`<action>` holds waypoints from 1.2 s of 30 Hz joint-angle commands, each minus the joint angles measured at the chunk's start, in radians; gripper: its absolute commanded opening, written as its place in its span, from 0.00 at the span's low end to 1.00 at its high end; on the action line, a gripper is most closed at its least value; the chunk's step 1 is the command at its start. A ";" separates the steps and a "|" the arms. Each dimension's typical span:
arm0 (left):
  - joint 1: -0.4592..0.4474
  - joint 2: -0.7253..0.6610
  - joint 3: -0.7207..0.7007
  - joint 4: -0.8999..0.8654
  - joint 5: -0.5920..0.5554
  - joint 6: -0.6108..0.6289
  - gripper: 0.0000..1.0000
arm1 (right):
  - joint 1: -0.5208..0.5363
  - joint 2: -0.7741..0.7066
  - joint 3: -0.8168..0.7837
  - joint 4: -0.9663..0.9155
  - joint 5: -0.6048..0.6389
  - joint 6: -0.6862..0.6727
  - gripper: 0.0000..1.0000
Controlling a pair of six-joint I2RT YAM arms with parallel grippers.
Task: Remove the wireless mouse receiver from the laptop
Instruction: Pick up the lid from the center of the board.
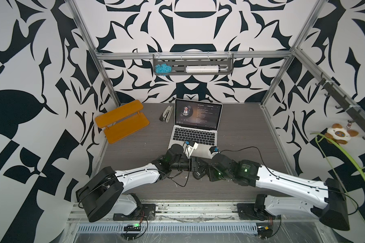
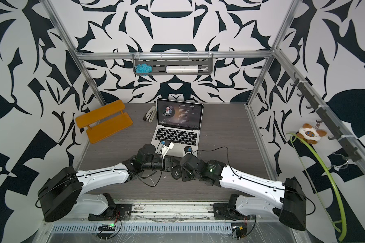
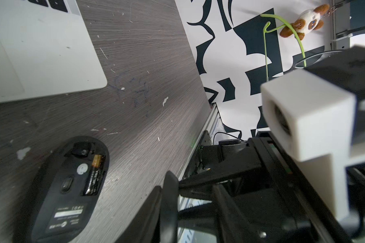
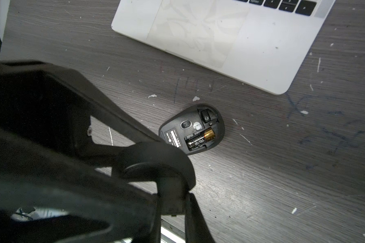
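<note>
Grey wood-grain desk (image 1: 242, 134), scuffed and paint-flecked. On it, centre rear, the open laptop (image 1: 195, 134): screen lit with a round portrait and text lines, too small to read. In the right wrist view one bottom-row key reads "option". An orange rack (image 1: 122, 121) sits well apart to the left. Both arms meet just in front of the trackpad.

The right gripper (image 4: 177, 189) is narrow, pinched on a thin black lid (image 4: 156, 166). The left gripper (image 1: 198, 165) is crowded among the arms; it is partly open.

The black mouse (image 4: 191, 129) lies belly-up on the desk in front of the laptop, apart from it. Its white label print is too fine to read. A gold-and-black battery (image 4: 200, 138) sits in its bay, lettering illegible.

The wireless mouse receiver (image 4: 205, 116) is the small black block seated in the recess at the mouse's end, just beside the battery.
</note>
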 commanded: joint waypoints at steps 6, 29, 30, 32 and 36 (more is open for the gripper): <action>0.001 -0.010 -0.013 0.020 0.026 -0.009 0.25 | 0.005 -0.030 0.025 0.022 0.064 -0.001 0.00; 0.244 -0.005 0.159 -0.272 0.545 0.187 0.05 | -0.623 -0.123 0.013 0.320 -0.979 -0.265 0.68; 0.245 0.006 0.176 -0.284 0.573 0.198 0.05 | -0.633 -0.099 0.010 0.357 -1.033 -0.252 0.67; 0.249 0.024 0.220 -0.324 0.640 0.229 0.05 | -0.642 -0.046 -0.002 0.465 -1.164 -0.228 0.65; 0.252 0.052 0.338 -0.568 0.718 0.389 0.05 | -0.640 0.029 -0.033 0.611 -1.332 -0.212 0.61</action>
